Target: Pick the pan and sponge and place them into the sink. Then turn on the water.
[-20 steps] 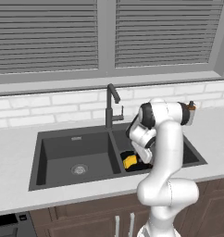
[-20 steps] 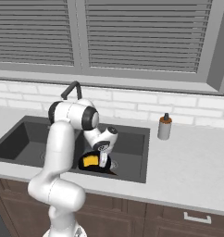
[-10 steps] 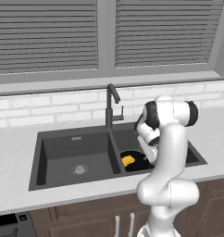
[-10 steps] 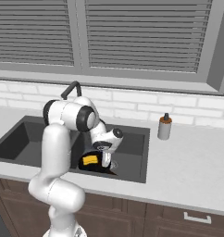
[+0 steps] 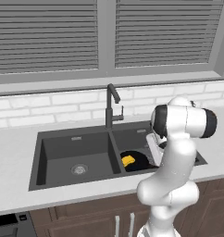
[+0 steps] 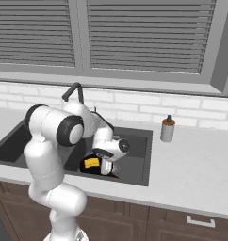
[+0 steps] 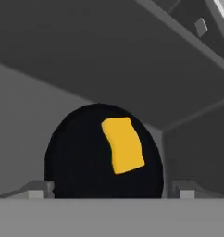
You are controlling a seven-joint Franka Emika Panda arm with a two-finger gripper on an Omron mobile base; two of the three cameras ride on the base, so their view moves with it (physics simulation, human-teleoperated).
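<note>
1. Gripper (image 6: pixel 106 168) first: it hangs low in the right basin with its jaws spread wide and nothing between them; in the hand view the two finger tips (image 7: pixel 37 190) stand far apart at either side of the pan, touching neither pan nor sponge.
2. Sink (image 5: pixel 63 178): a dark double basin set in the pale counter; the left basin holds just its silver drain (image 5: pixel 79 169); no stream falls from the faucet (image 5: pixel 111 106), so the water looks to be off.
3. Pan (image 7: pixel 77 157): round and black, flat on the floor of the right basin, near the divider between the basins.
4. Sponge (image 7: pixel 123 145): lying inside the pan, yellow face up; both placements seem done.
5. Step in hand, as I judge it: lift straight up clear of the basin wall before swinging toward the faucet; approach its handle squarely; avoid clipping the gooseneck.
6. Soap bottle (image 6: pixel 167 129) stands on the counter right of the sink; no brand, label or writing is legible anywhere.
</note>
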